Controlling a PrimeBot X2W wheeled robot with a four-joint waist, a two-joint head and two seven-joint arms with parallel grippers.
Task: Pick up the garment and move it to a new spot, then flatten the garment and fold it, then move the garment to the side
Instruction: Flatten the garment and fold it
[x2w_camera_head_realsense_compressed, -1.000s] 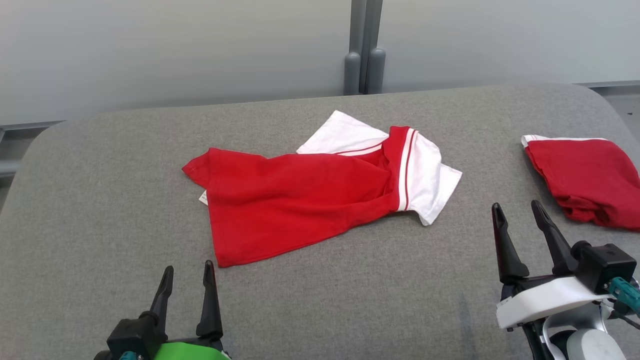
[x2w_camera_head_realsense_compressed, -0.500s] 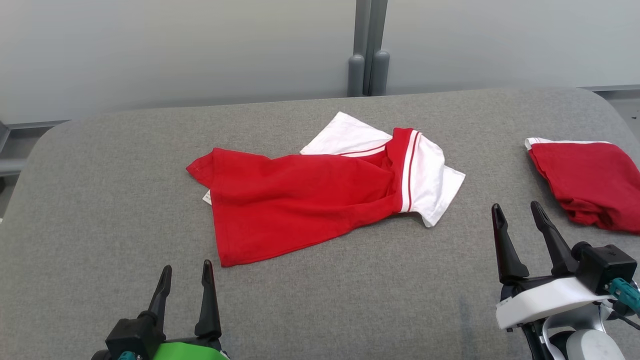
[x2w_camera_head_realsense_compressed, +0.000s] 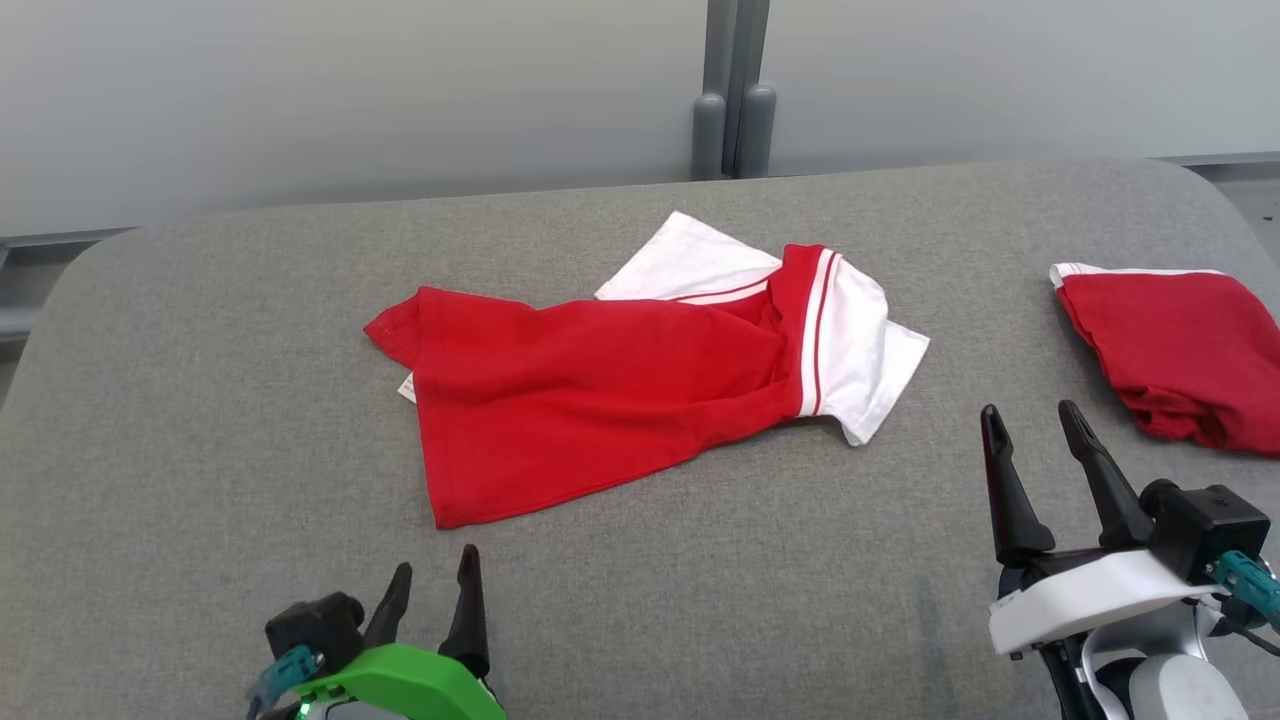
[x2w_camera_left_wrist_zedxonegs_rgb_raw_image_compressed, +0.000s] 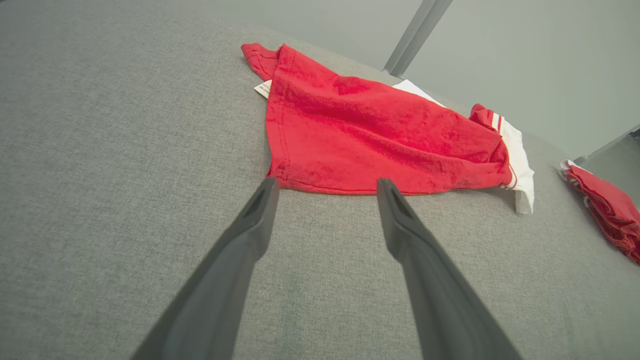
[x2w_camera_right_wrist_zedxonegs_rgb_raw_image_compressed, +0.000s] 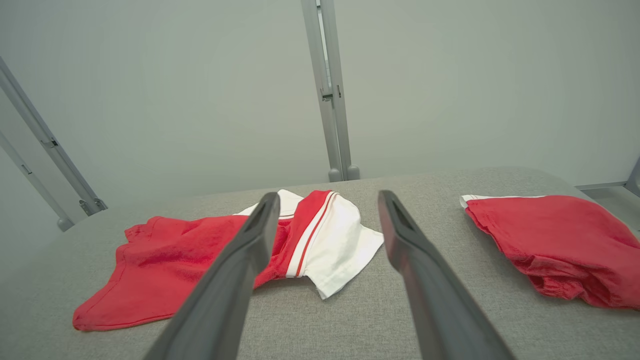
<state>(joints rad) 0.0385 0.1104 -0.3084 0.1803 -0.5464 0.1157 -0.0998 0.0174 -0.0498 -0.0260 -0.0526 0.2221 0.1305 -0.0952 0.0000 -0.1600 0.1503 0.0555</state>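
Observation:
The garment (x2w_camera_head_realsense_compressed: 610, 385) is a red and white shirt lying crumpled in the middle of the grey padded table (x2w_camera_head_realsense_compressed: 200, 330), with its red body to the left and white sleeves to the right. It also lies ahead in the left wrist view as garment (x2w_camera_left_wrist_zedxonegs_rgb_raw_image_compressed: 370, 130) and in the right wrist view as garment (x2w_camera_right_wrist_zedxonegs_rgb_raw_image_compressed: 200, 255). My left gripper (x2w_camera_head_realsense_compressed: 435, 573) stands open just short of the shirt's near red hem, its fingers (x2w_camera_left_wrist_zedxonegs_rgb_raw_image_compressed: 400, 215) empty. My right gripper (x2w_camera_head_realsense_compressed: 1030, 420) is open and empty, right of the white sleeve.
A second red garment (x2w_camera_head_realsense_compressed: 1180, 350) with a white edge lies bunched at the table's right side, close to my right gripper. Grey wall panels and a vertical post (x2w_camera_head_realsense_compressed: 735, 90) stand behind the table's far edge. Bare grey cloth stretches on the left.
My left gripper has shifted right and turned toward the shirt's near hem. The right gripper and both garments have stayed put; the head view has shifted slightly.

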